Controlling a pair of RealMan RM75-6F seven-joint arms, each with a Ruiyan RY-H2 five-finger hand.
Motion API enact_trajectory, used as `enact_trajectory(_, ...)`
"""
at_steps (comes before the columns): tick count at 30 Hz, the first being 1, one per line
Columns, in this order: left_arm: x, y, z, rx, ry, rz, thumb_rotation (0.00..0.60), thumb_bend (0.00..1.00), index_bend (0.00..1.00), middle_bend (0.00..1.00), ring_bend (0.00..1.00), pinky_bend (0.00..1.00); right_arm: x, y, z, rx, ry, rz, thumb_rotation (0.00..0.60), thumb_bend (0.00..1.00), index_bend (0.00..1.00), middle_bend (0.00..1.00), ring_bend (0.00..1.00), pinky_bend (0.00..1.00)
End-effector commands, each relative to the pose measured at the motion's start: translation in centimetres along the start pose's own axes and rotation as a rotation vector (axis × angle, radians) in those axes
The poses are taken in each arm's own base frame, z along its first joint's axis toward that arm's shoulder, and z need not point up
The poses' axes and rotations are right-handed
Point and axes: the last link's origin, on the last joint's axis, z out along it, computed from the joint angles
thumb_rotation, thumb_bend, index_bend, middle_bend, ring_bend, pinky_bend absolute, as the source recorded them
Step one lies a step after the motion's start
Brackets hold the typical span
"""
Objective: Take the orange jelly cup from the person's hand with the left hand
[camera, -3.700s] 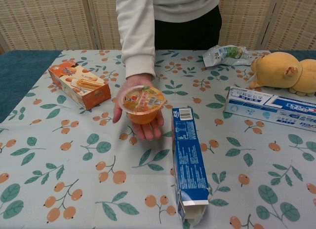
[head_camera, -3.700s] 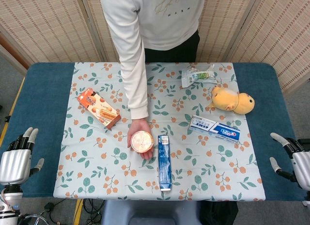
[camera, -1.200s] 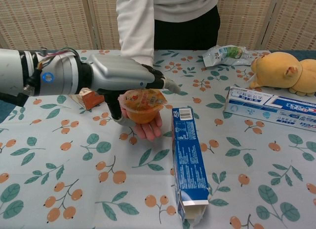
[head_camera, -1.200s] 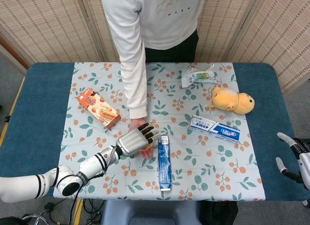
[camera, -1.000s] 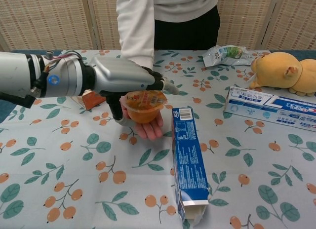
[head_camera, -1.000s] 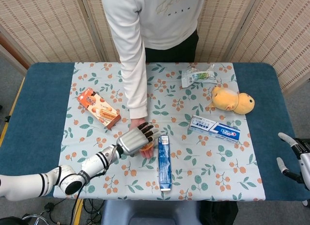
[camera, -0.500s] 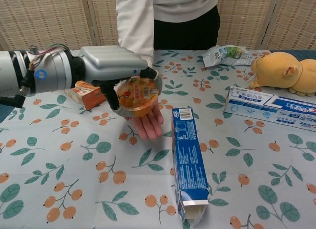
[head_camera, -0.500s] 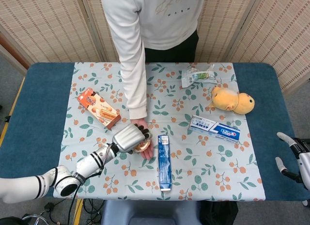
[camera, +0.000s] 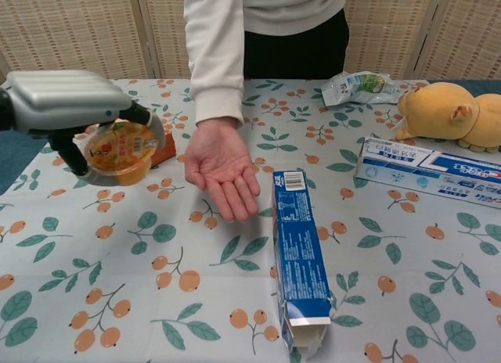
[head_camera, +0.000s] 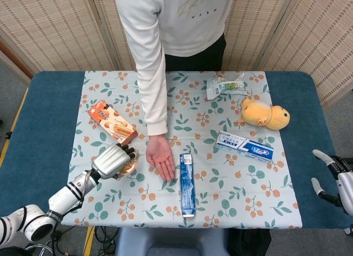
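Note:
My left hand [head_camera: 112,160] [camera: 66,98] grips the orange jelly cup [camera: 117,152] [head_camera: 128,166] from the side, lifted off the table to the left of the person's hand [head_camera: 162,156] [camera: 221,166]. That palm is held flat, face up and bare above the cloth. In the chest view the cup's printed lid faces the camera under my fingers. At the table's right edge, my right hand [head_camera: 331,180] hangs with fingers apart, holding nothing.
An orange snack box [head_camera: 112,123] lies behind my left hand. A blue toothpaste box [head_camera: 186,184] [camera: 299,253] sits right of the person's palm. Further right lie a white toothpaste box [head_camera: 243,146], a yellow plush toy [head_camera: 264,113] and a clear packet [head_camera: 226,86].
My left hand closed on the jelly cup, lifted it off the person's palm and carried it left. The palm is now bare. The right hand stayed still.

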Motion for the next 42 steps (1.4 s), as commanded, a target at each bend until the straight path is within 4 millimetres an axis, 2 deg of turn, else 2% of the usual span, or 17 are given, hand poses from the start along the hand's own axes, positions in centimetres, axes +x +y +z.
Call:
enact_trajectory(1, -1.7, -1.0, -1.0, 0.043, -0.048, -0.003, 0.600, 0.26, 0.33, 0.32, 0.38, 0.66, 0.0, 0.0, 0.0, 0.001, 0.000, 0.000, 0.600, 0.39, 0.17, 0.27, 0.21, 0.41)
enact_trajectory(13, -5.5, -1.9, -1.0, 0.094, -0.124, -0.027, 0.600, 0.26, 0.33, 0.31, 0.38, 0.65, 0.2, -0.1, 0.0, -0.001, 0.001, -0.006, 0.600, 0.39, 0.17, 0.27, 0.21, 0.41)
enact_trajectory(15, -5.9, -2.0, -1.0, 0.102, -0.140, -0.025, 0.600, 0.26, 0.30, 0.30, 0.36, 0.62, 0.2, -0.1, 0.0, -0.001, 0.000, -0.007, 0.600, 0.39, 0.17, 0.27, 0.21, 0.41)
enact_trajectory(17, -6.3, -2.1, -1.2, 0.118, -0.162, -0.016, 0.600, 0.26, 0.22, 0.24, 0.31, 0.57, 0.3, -0.1, 0.0, -0.001, 0.002, -0.007, 0.600, 0.39, 0.17, 0.27, 0.21, 0.41)
enact_trajectory(18, -6.3, -2.1, -1.2, 0.125, -0.166, -0.016, 0.600, 0.26, 0.17, 0.17, 0.25, 0.53, 0.3, -0.1, 0.0, -0.001, 0.003, -0.007, 0.600, 0.39, 0.17, 0.27, 0.21, 0.41)
enact_trajectory(22, -6.1, -2.2, -1.7, 0.166, -0.153, -0.015, 0.600, 0.26, 0.04, 0.03, 0.13, 0.42, 0.3, -0.1, 0.0, -0.001, 0.004, -0.008, 0.600, 0.39, 0.17, 0.27, 0.21, 0.41)
enact_trajectory(24, -5.8, -2.4, -2.3, 0.196, -0.143, -0.016, 0.600, 0.26, 0.00, 0.00, 0.07, 0.36, 0.3, -0.1, 0.0, -0.002, 0.005, -0.008, 0.600, 0.39, 0.17, 0.27, 0.21, 0.41)
enact_trajectory(29, -4.7, -2.8, -4.2, 0.276, -0.094, -0.058, 0.600, 0.26, 0.00, 0.00, 0.05, 0.29, 0.4, 0.0, -0.1, -0.007, 0.007, -0.008, 0.600, 0.39, 0.17, 0.27, 0.21, 0.41)
enact_trajectory(37, -3.0, -4.4, -8.3, 0.450, -0.007, -0.093, 0.600, 0.26, 0.00, 0.00, 0.05, 0.27, 0.5, 0.1, -0.3, -0.009, 0.011, -0.007, 0.600, 0.39, 0.17, 0.27, 0.21, 0.41)
enact_trajectory(42, -2.8, -5.3, -11.3, 0.581, 0.023, -0.124, 0.600, 0.26, 0.00, 0.00, 0.05, 0.26, 0.3, 0.3, -0.3, -0.012, 0.006, -0.003, 0.600, 0.39, 0.17, 0.27, 0.21, 0.41)
